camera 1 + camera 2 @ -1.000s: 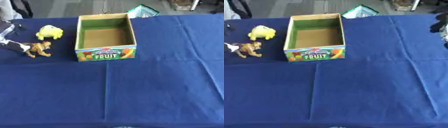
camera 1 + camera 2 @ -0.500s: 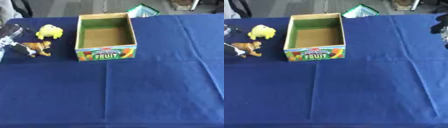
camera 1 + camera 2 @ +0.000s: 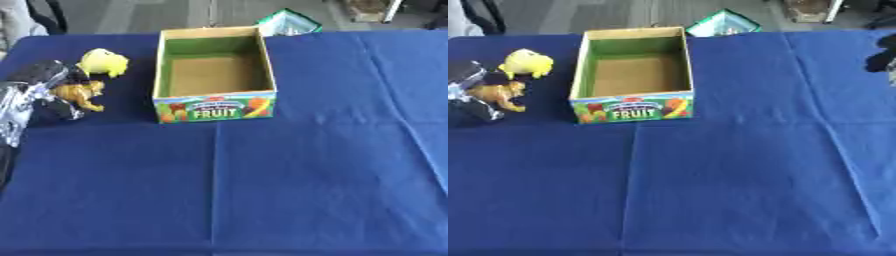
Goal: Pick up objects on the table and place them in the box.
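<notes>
Robot's left hand [image 3: 39,92] reaches in from the table's left edge, right against a small brown animal figure [image 3: 80,94] w/ a yellow toy [image 3: 103,62] just behind it; can't tell if fingers are open or closed. Open "FRUIT" box [image 3: 215,106] sits just right of both toys on blue cloth [image 3: 262,190]. Right hand [image 3: 882,59] barely shows at right edge, fingers unclear.

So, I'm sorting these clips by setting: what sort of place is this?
Probably an indoor lab or office set up for a robot demo: a table under a blue cloth, a cardboard FRUIT box and two small toy animals as props, grey floor beyond, and the left robot hand reaching in.
</notes>
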Robot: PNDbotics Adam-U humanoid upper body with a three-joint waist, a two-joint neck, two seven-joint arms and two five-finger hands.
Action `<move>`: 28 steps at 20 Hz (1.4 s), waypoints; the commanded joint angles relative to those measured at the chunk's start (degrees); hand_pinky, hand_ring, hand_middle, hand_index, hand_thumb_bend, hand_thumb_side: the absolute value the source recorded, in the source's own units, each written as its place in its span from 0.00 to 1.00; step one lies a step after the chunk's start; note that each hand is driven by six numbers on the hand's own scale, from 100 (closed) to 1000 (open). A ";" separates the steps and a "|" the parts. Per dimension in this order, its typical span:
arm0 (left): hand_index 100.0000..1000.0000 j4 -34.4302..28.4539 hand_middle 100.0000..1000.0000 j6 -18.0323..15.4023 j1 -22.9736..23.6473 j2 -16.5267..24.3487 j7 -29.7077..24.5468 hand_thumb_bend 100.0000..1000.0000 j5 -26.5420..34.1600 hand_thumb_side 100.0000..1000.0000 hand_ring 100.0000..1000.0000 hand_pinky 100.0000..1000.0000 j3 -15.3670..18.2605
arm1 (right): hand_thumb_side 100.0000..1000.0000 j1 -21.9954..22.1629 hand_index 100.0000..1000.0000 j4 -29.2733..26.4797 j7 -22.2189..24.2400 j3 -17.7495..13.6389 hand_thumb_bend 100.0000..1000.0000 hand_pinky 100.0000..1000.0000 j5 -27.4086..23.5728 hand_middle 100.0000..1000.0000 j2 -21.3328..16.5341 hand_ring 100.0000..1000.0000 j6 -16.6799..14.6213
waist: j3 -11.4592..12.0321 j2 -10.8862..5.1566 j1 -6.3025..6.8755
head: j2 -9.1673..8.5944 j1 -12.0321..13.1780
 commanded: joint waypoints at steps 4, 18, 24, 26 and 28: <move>0.75 0.75 0.61 -0.22 -1.54 0.39 0.01 0.09 -2.78 0.00 0.66 0.73 -0.40 | 0.23 -0.58 0.80 -0.29 0.27 -0.21 0.00 0.58 0.18 0.57 -0.67 0.54 -0.06 | -0.25 -0.58 -0.12 | -0.37 0.65; 0.62 -0.28 0.31 0.04 -1.20 0.92 -0.41 0.00 -3.25 0.04 0.29 0.47 -0.08 | 0.24 -0.44 0.80 -0.14 0.33 -0.40 0.00 0.58 0.26 0.57 -0.56 0.54 -0.11 | -0.35 -0.58 -0.10 | -0.22 0.40; 0.58 -4.91 0.18 0.33 -0.88 2.15 -0.27 0.00 -0.89 0.10 0.12 0.33 0.68 | 0.24 -0.37 0.80 -0.12 0.29 -0.50 0.00 0.58 0.27 0.57 -0.59 0.54 -0.12 | -0.32 -0.70 -0.05 | -0.21 0.22; 0.57 -6.81 0.15 0.39 -0.78 2.57 -0.35 0.00 -0.10 0.10 0.08 0.29 0.89 | 0.24 -0.36 0.80 -0.10 0.28 -0.51 0.00 0.58 0.29 0.57 -0.60 0.54 -0.11 | -0.33 -0.73 -0.03 | -0.21 0.16; 0.57 -8.99 0.14 0.32 -0.70 3.05 -0.60 0.00 0.88 0.10 0.07 0.29 1.09 | 0.24 -0.34 0.80 -0.09 0.30 -0.51 0.00 0.58 0.32 0.57 -0.62 0.54 -0.09 | -0.36 -0.77 0.00 | -0.22 0.15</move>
